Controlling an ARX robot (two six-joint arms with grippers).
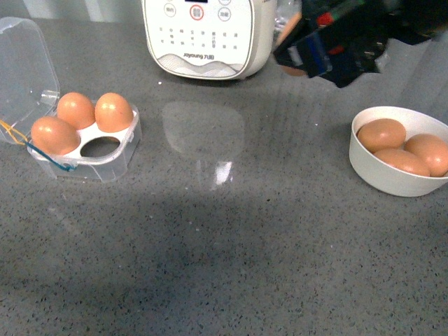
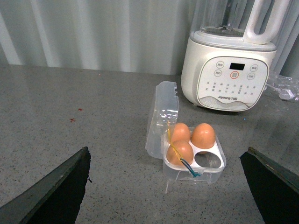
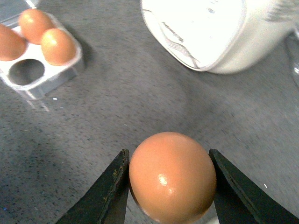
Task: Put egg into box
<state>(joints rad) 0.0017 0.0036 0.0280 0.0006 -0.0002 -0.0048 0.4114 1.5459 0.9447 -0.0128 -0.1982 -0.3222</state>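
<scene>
My right gripper (image 3: 170,186) is shut on the egg (image 3: 172,176), an orange-brown one held between both dark fingers above the grey counter. In the front view this gripper (image 1: 315,49) is a blurred dark shape at the top right. The box (image 1: 105,166) stands at the left with its clear lid open. It holds three brown eggs, and its near right cell (image 1: 100,145) is empty. The box also shows in the right wrist view (image 3: 51,81), well off from the held egg. My left gripper (image 2: 166,196) is open and empty, short of the box (image 2: 187,173).
A round white bowl (image 1: 392,178) with three brown eggs stands at the right. A white kitchen appliance (image 1: 203,35) with a button panel stands at the back, between box and bowl. The grey counter (image 1: 224,245) spreads between them.
</scene>
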